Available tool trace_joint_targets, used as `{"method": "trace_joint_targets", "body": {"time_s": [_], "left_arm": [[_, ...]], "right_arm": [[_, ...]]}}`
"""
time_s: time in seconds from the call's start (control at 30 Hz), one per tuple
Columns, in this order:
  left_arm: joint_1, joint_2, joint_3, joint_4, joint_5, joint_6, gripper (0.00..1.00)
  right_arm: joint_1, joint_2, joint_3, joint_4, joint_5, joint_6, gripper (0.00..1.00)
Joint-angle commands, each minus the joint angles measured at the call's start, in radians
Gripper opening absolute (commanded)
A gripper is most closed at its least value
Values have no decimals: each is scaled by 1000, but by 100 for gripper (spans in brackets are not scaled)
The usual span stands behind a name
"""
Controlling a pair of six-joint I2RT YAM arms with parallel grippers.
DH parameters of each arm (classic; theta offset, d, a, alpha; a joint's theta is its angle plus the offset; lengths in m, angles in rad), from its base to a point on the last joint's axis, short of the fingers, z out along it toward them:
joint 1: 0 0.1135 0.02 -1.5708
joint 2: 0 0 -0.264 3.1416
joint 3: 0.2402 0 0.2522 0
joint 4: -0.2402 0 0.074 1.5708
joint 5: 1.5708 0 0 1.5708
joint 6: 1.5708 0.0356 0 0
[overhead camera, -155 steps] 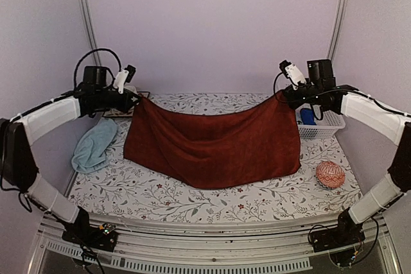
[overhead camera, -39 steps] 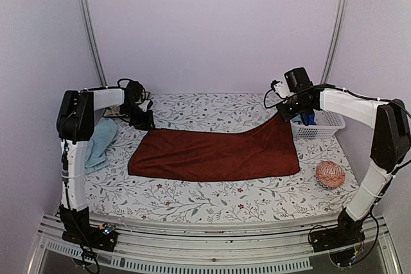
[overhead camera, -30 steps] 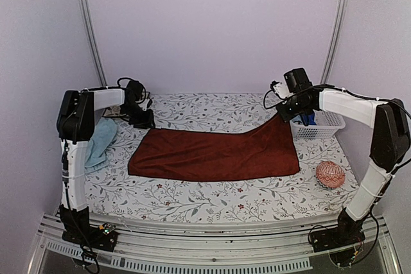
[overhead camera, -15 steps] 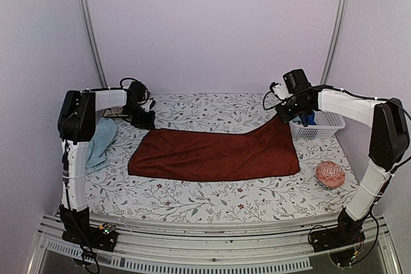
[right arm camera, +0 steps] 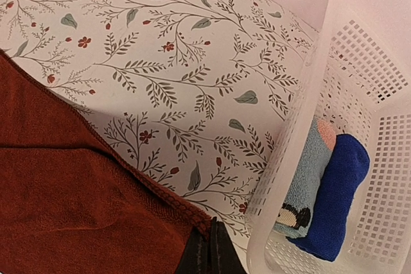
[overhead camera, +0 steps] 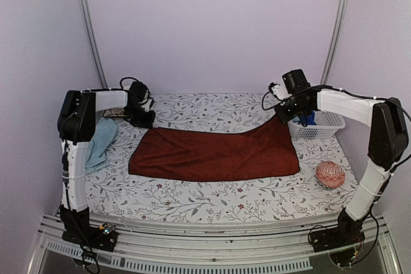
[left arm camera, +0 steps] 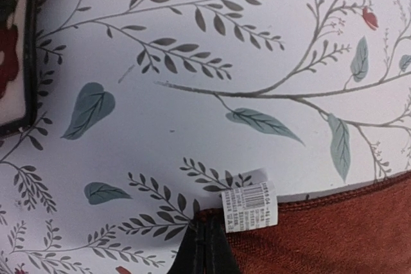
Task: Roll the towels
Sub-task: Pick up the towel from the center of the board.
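My table's floral-print cover [overhead camera: 212,200] has a white mesh basket [overhead camera: 329,122] at the far-right corner, w/ a dark blue roll [right arm camera: 334,197] lying against a pale blue-and-pink item [right arm camera: 308,171] inside it. An orange-pink patterned ball [overhead camera: 330,174] sits near the front-right edge, apart from the basket. Far left I see a flat dark-edged thing [left arm camera: 13,62]; can't tell what it is.

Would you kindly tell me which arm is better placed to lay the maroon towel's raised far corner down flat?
Right, probably. The right gripper is shut on that raised corner of the maroon towel, beside the basket. The left gripper pinches the opposite far corner, low at the table.
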Motion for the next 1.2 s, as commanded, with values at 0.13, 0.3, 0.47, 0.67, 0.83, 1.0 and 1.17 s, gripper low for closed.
{"method": "trace_joint_targets", "body": {"time_s": [0.13,0.3,0.47,0.67,0.83,1.0,1.17], "left_arm": [[18,-49,18,87,-192,-30,0],[30,-48,-7,144,-208,-42,0],[33,-48,1,182,-202,-38,0],[36,-53,4,165,-254,-38,0],[38,-58,-13,165,-299,-42,0],[38,-55,-6,179,-298,-43,0],[34,-58,6,196,-334,-50,0]], "right_arm": [[12,109,97,15,78,74,2],[11,182,122,40,184,93,2],[5,239,143,101,313,69,2],[-12,309,198,135,395,59,2],[-25,343,218,165,460,56,2],[-33,361,226,193,450,23,2],[-37,372,232,222,491,12,2]]}}
